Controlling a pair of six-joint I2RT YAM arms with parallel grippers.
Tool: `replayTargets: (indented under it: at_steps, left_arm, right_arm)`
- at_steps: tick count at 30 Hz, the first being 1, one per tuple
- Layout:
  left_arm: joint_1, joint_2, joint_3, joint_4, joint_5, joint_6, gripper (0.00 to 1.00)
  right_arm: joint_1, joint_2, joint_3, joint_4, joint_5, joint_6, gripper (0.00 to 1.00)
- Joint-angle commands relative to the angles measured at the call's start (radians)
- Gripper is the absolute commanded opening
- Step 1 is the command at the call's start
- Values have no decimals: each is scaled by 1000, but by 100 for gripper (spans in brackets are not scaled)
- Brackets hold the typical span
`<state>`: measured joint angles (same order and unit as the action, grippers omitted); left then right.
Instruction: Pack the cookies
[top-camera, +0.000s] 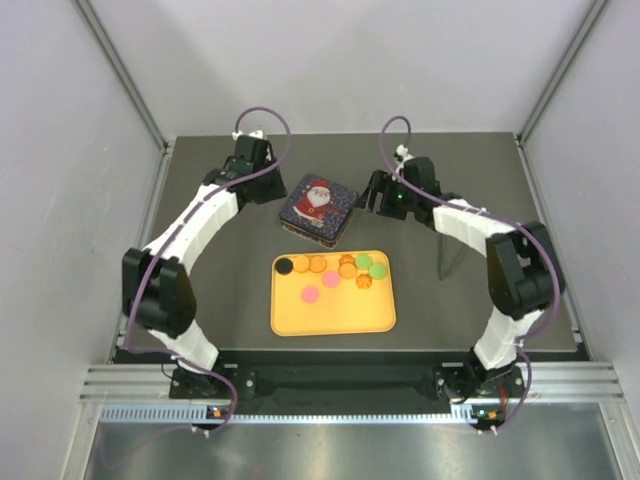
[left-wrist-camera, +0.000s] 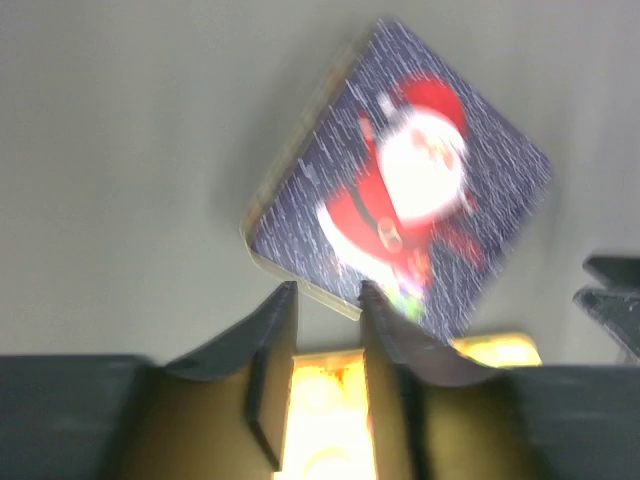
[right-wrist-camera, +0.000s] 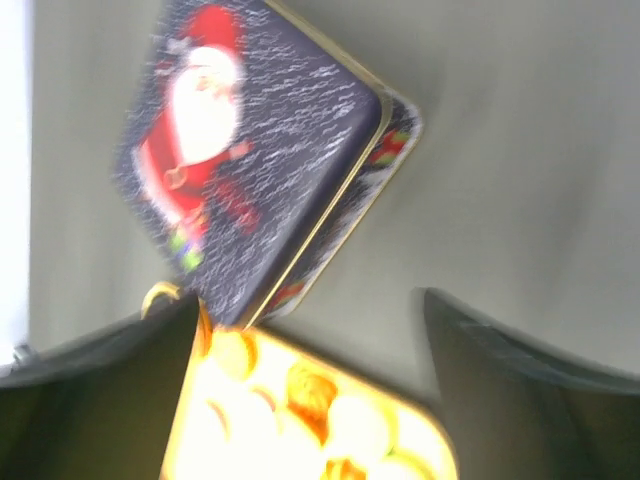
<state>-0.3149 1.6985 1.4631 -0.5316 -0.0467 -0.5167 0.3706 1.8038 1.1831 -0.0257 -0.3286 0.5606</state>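
Observation:
The cookies (top-camera: 330, 272), orange, pink, green and one black disc, lie along the far half of a yellow tray (top-camera: 340, 315). Behind the tray sits a closed square tin with a Santa picture (top-camera: 318, 208). My left gripper (top-camera: 272, 190) hangs just left of the tin, open with a narrow gap and empty; in the left wrist view (left-wrist-camera: 328, 295) its tips are near a corner of the tin (left-wrist-camera: 400, 190). My right gripper (top-camera: 370, 195) hangs just right of the tin, wide open and empty. The right wrist view (right-wrist-camera: 310, 300) shows the tin (right-wrist-camera: 240, 150) and blurred cookies (right-wrist-camera: 315, 385).
The dark table mat (top-camera: 220, 310) is bounded by grey walls on the left, right and back. The tray's far edge lies close to the tin's near corner. The right gripper's tip shows at the right edge of the left wrist view (left-wrist-camera: 610, 295).

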Motion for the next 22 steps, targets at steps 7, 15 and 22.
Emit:
replayTargets:
  at_steps: [7,15,22]
  left_arm:
    - [-55,-416,-277,-17,87,50,54]
    - [-55,-691,-506,19,71,107,58]
    - [-55,-747,-569,24,71,116,59]
  right_arm:
    - [-6,-556,-337,72,104,-36,100]
    - [-7,-888,-457,-141,292,-117,100]
    - [-7,-923,-478,-166,318,-143,100]
